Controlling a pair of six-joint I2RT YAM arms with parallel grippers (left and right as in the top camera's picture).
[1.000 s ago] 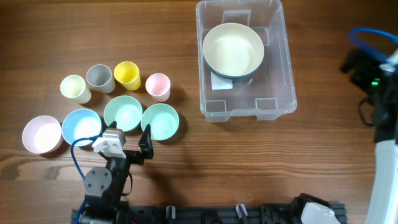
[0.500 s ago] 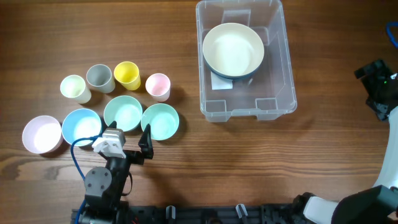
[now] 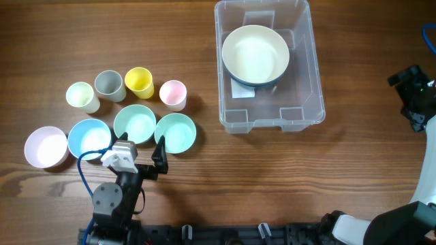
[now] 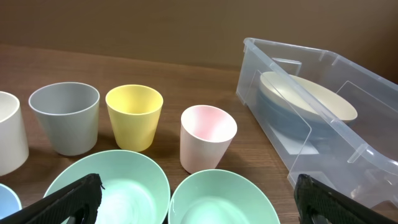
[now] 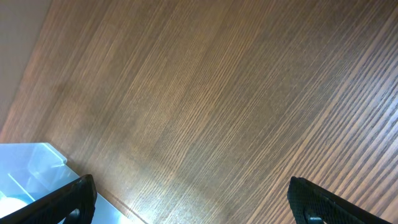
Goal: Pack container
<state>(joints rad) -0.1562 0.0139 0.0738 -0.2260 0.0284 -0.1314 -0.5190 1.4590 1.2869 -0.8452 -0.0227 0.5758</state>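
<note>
The clear container (image 3: 300, 114) stands at the back right of the table and holds a cream bowl (image 3: 255, 53) stacked on a blue one. It also shows in the left wrist view (image 4: 373, 155), and its corner shows in the right wrist view (image 5: 31, 167). My left gripper (image 3: 143, 153) is open and empty at the front left, just before two mint green bowls (image 3: 135, 123) (image 3: 175, 132). In its wrist view the jaws (image 4: 199, 208) straddle these bowls (image 4: 106, 186) (image 4: 221, 199). My right gripper (image 3: 412, 102) is at the table's far right, open and empty over bare wood (image 5: 193, 199).
A pink bowl (image 3: 45, 146) and a light blue bowl (image 3: 89, 138) sit left of the green ones. Behind them stand a cream cup (image 3: 82, 96), a grey cup (image 3: 109, 85), a yellow cup (image 3: 139, 82) and a pink cup (image 3: 173, 94).
The right arm came down at the table's right edge between one second and half a second ago, and has held still since. The left arm and all objects have not moved.
</note>
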